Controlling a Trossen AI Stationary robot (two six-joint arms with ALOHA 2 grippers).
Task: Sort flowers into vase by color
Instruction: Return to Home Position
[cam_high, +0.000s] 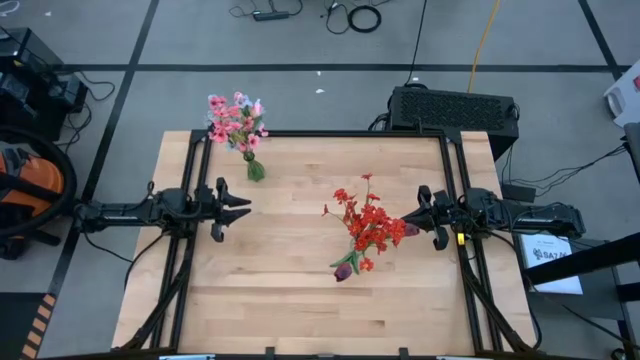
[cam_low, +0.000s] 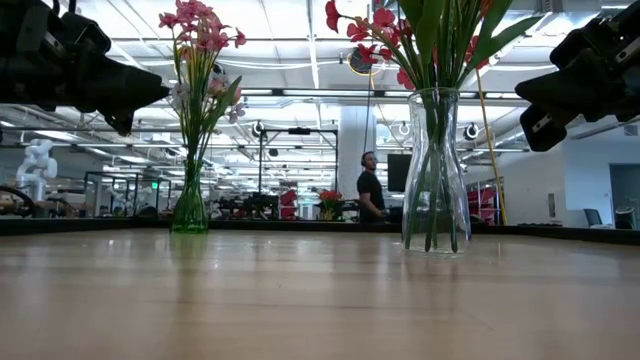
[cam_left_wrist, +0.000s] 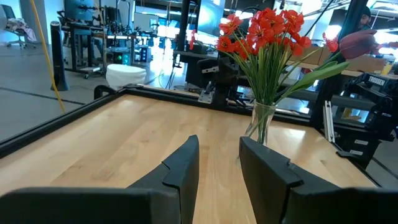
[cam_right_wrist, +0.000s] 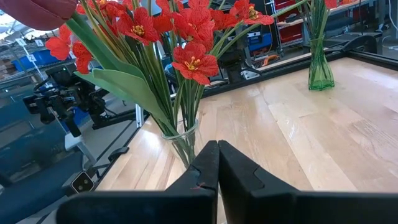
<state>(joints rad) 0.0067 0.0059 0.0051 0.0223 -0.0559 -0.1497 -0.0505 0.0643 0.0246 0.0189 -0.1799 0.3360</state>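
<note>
Two vases stand upright on the wooden table (cam_high: 290, 310), well apart from each other. The green vase (cam_high: 255, 170) sits near the far left corner and holds the pink flowers (cam_high: 236, 120), a tall spray with a few paler blooms lower down. The transparent vase (cam_low: 432, 170) stands right of the table's middle and holds the red flowers (cam_high: 370, 222), their green stems bunched down through the glass. A dark maroon tulip (cam_left_wrist: 357, 43) leans out of the same bunch toward the right arm. The left gripper (cam_left_wrist: 219, 163) hangs above the table near its left edge, fingers spread with a clear gap, holding nothing and pointing across at the transparent vase. The right gripper (cam_right_wrist: 217, 155) hangs near the right edge, just beside the red blooms, its fingers pressed together on nothing. In the room behind the table, a person (cam_low: 372, 185) in dark clothing shows between the two vases in the low view.
</note>
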